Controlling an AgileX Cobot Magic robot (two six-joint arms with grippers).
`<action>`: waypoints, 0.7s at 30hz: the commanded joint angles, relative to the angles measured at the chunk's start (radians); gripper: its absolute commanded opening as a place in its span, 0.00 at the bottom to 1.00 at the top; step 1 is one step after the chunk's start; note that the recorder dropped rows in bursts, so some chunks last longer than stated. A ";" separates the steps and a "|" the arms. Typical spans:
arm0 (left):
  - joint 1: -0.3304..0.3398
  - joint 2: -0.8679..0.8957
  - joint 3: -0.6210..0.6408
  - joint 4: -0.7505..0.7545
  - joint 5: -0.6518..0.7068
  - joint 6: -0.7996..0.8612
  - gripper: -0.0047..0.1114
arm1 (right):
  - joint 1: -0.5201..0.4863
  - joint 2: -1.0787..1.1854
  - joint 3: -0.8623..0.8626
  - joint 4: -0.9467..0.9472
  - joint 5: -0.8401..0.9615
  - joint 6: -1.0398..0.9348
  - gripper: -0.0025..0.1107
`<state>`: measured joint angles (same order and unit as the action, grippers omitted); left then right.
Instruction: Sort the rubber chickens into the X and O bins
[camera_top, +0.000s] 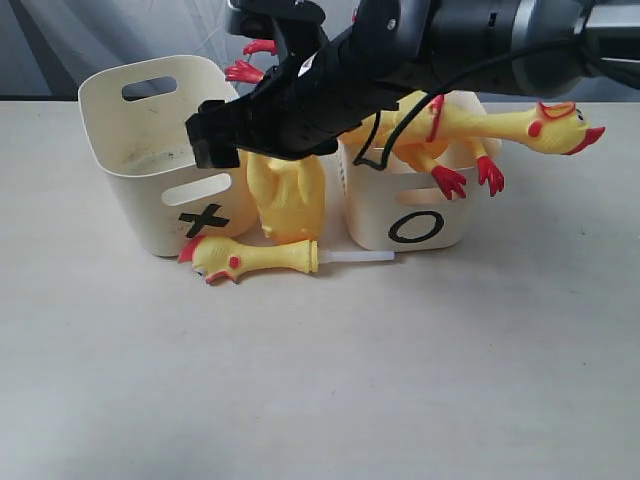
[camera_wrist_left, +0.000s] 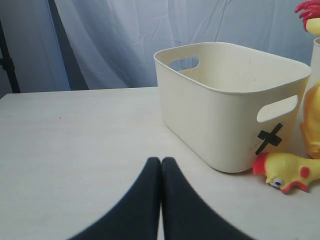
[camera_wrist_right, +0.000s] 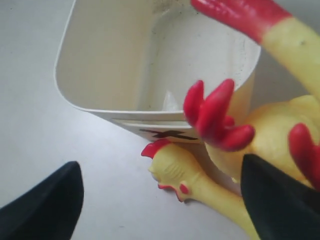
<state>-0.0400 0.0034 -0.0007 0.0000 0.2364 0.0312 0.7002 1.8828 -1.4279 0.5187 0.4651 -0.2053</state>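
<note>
Arm bodywork: matte black shell with a grey section.

Exterior view: the right arm (camera_top: 330, 85) is a chunky black casing of angular blocks across the upper middle of the frame. It joins a smooth grey cylindrical segment (camera_top: 540, 35) at upper right, and a thin black cable (camera_top: 370, 161) loops loose under the casing. Left wrist view: the left fingers (camera_wrist_left: 142, 200) are plain matte black, smooth and tapered to rounded tips, at lower centre. Right wrist view: the right fingers (camera_wrist_right: 47, 205) are the same black, blurred, in the lower corners.
</note>
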 joint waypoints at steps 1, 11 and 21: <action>-0.003 -0.003 0.001 0.000 0.003 -0.004 0.04 | 0.022 0.044 0.000 0.006 -0.029 -0.001 0.63; -0.003 -0.003 0.001 0.000 0.003 -0.004 0.04 | 0.038 0.056 0.000 0.006 -0.048 0.001 0.62; -0.003 -0.003 0.001 0.000 0.003 -0.004 0.04 | 0.040 0.010 0.000 -0.072 0.123 -0.007 0.62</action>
<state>-0.0400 0.0034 -0.0007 0.0000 0.2380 0.0312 0.7366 1.9303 -1.4279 0.4807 0.5394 -0.2039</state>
